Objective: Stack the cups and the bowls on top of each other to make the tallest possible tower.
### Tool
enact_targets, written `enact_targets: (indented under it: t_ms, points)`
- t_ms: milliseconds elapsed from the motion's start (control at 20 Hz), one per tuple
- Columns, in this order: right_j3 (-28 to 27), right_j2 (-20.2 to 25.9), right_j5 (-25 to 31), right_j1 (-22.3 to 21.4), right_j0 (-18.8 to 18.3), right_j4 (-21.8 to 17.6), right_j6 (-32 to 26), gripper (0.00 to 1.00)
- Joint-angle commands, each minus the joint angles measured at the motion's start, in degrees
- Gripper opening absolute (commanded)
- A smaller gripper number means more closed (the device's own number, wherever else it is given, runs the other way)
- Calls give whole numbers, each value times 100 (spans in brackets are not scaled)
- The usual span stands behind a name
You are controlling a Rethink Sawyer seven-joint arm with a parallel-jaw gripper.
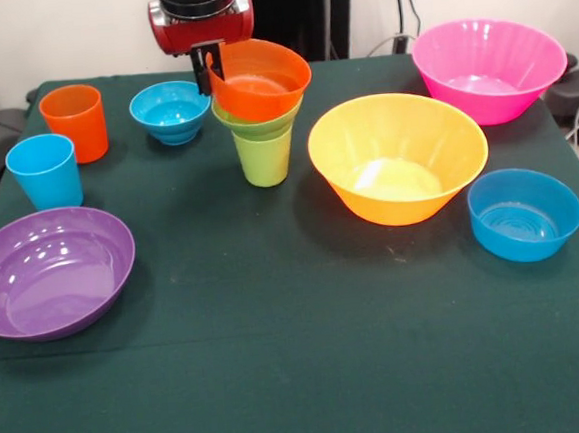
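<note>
The orange bowl (259, 78) is pinched at its 9 o'clock rim by the gripper (206, 68), tilted atop the green bowl on the lime green cup (264, 156).

Robot lab: cloth-covered table (302, 376), cables (405, 7).

Just the one camera here, sitting across the desk (282, 378) from the robot and looking back at it, tilted down a fair bit. It's close enough that the desk fills nearly the whole shot, near edge cropped, wall and cables visible behind.
</note>
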Motion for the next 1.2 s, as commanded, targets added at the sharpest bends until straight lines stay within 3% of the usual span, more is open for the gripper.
enact_targets:
  t_ms: [50,450,750,1200]
  points:
    - [-139,9,-146,66,140,-150,-395,0]
    - [-338,-149,-371,382,341,-358,-127,0]
    - [-344,-95,-522,486,318,-291,-112,0]
    - [-285,-132,-491,415,285,-317,-165,0]
